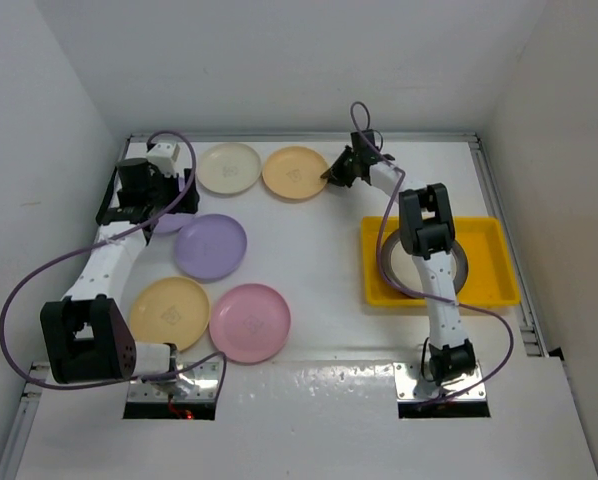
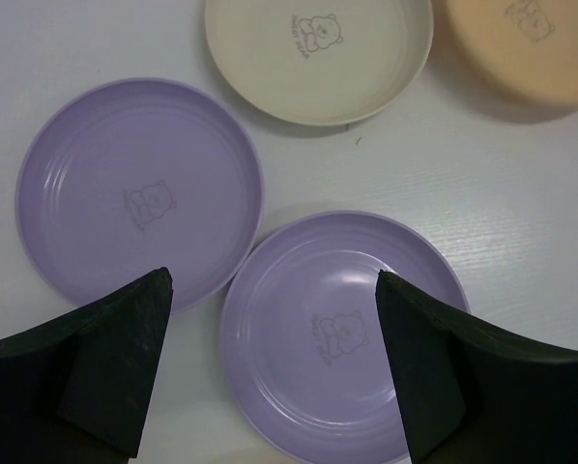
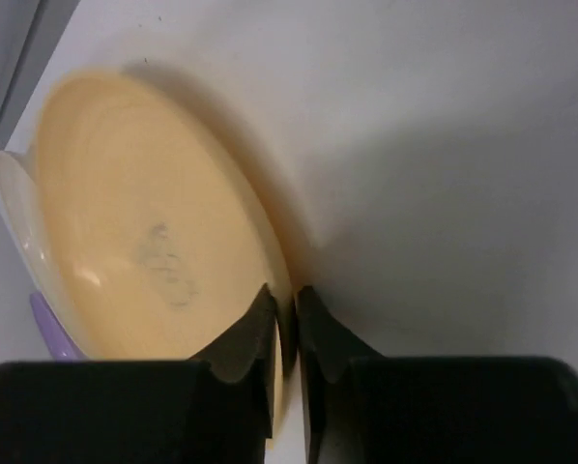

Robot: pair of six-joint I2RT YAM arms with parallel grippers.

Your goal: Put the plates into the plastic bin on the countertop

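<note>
My right gripper (image 1: 331,176) is shut on the right rim of an orange-yellow plate (image 1: 294,172) at the back; in the right wrist view the fingers (image 3: 260,329) pinch that plate's (image 3: 144,232) edge. My left gripper (image 1: 162,200) is open and empty above two lilac plates: one (image 2: 139,203) to its left, one (image 2: 342,324) between the jaws, lower down. The cream plate (image 1: 229,167), a second orange-yellow plate (image 1: 169,312) and the pink plate (image 1: 250,322) lie on the countertop (image 1: 329,260). The yellow bin (image 1: 489,250) holds a steel plate (image 1: 390,258), mostly hidden by the right arm.
White walls close in the countertop at the back and on both sides. A raised metal edge (image 1: 504,215) runs along its right side beside the bin. A purple cable (image 1: 24,275) loops out from the left arm.
</note>
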